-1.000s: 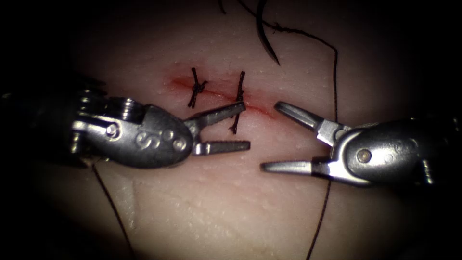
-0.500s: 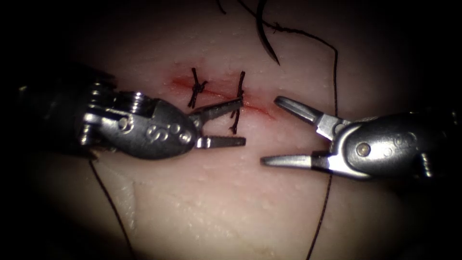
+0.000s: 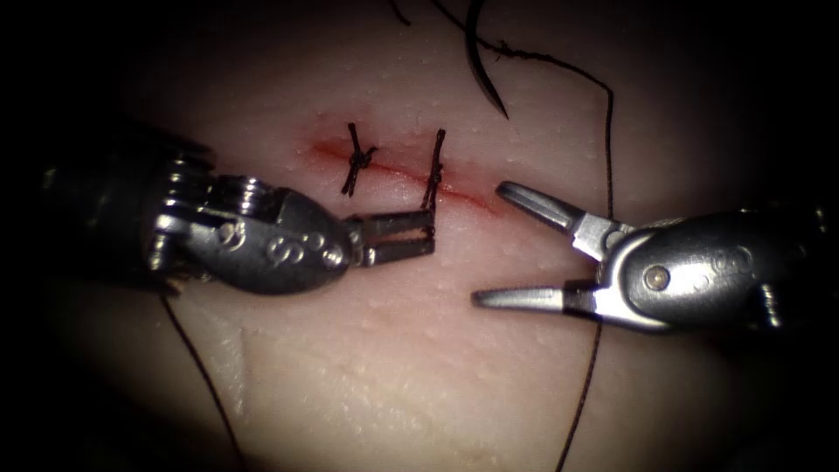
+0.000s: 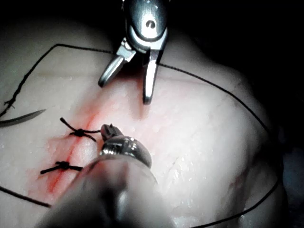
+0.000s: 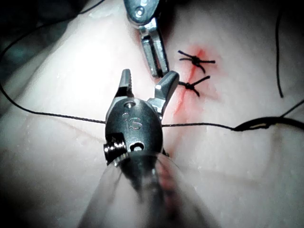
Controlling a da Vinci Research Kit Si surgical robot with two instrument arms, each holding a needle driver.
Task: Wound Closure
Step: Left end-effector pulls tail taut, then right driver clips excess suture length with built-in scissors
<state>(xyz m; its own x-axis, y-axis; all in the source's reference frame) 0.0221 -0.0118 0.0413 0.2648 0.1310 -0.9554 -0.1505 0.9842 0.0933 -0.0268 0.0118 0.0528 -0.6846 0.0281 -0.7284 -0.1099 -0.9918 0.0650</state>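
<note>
Here the left tool has its jaws nearly together around the cut end of thread hanging from the second stitch; whether they truly pinch it is hard to tell. The right tool sits just across the cut with jaws spread wide, holding nothing. The needle lies free on the tissue, well beyond both tools' tips, not in the tissue. Its thread runs down behind the right tool. 2 stitches cross the cut, with red fluid around it.
</note>
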